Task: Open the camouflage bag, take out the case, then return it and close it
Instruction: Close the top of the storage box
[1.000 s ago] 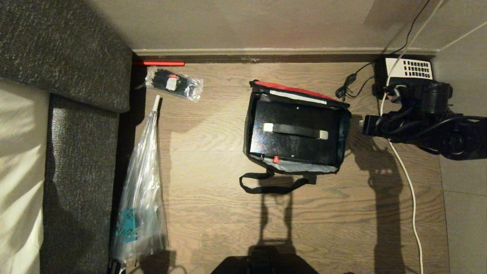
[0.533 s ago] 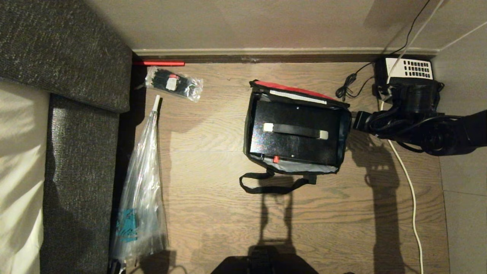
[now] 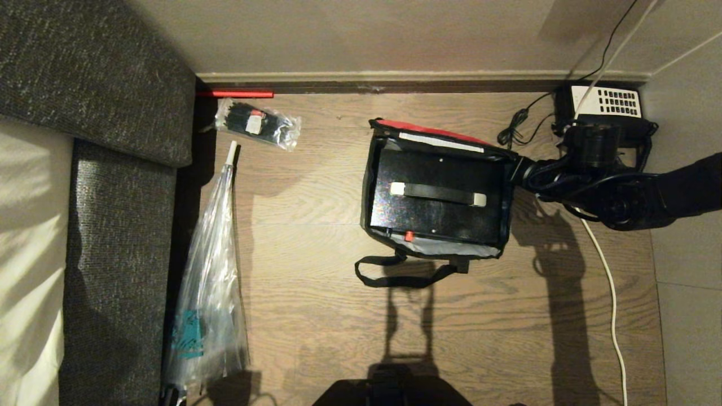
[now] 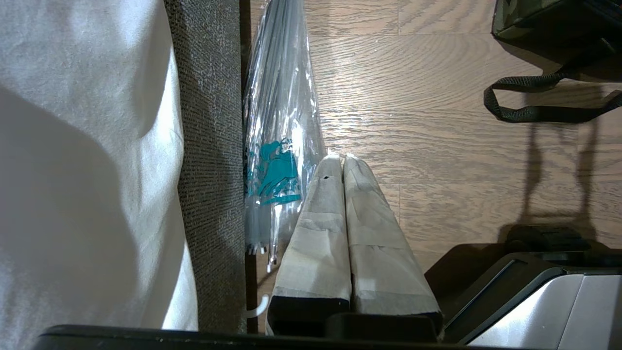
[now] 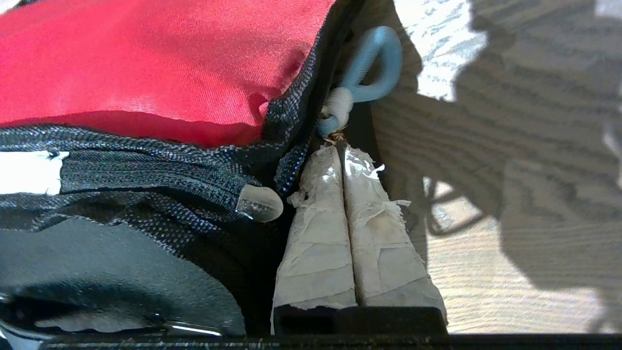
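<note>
Camouflage bag [image 3: 437, 194] lies open, case [image 3: 437, 197] inside; right claw [image 5: 342, 150], pinched shut and empty, noses at the blue zipper pull [image 5: 371, 65], presumably to close it.

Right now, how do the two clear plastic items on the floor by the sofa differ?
The folded umbrella is tall and tapered, lying along the sofa edge; the small plastic bag is short and crumpled, near the baseboard. The folded umbrella looks nearly see-through with a teal print low down; the small plastic bag is packed with dark items and has a white-and-red label. Both are clear and lie flat on the floor.
</note>
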You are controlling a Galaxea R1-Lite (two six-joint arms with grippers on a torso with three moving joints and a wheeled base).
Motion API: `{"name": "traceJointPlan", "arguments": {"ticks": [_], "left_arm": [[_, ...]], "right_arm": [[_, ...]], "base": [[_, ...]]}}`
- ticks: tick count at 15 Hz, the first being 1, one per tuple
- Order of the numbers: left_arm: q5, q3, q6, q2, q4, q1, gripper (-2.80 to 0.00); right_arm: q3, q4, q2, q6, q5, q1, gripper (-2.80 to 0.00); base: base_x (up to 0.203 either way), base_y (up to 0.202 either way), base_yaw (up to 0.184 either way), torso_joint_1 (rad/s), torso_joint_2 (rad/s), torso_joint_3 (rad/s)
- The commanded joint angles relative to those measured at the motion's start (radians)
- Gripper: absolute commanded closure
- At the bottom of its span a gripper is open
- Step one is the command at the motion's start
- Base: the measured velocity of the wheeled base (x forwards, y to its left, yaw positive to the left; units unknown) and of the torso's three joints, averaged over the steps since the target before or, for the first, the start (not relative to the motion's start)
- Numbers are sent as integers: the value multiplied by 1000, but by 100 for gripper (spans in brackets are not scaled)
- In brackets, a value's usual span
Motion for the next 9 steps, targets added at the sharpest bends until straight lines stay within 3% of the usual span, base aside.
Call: {"name": "traceJointPlan", "arguments": {"ticks": [1,9], "left_arm": [[0,2,1,1,-1,0,0],[0,2,1,1,-1,0,0]], "right_arm": [[0,-4,3,42,6,32,0],[13,-59,-2,65,10,75,0]], "base": [[0,0,0,0,0,0],[0,0,0,0,0,0]]}}
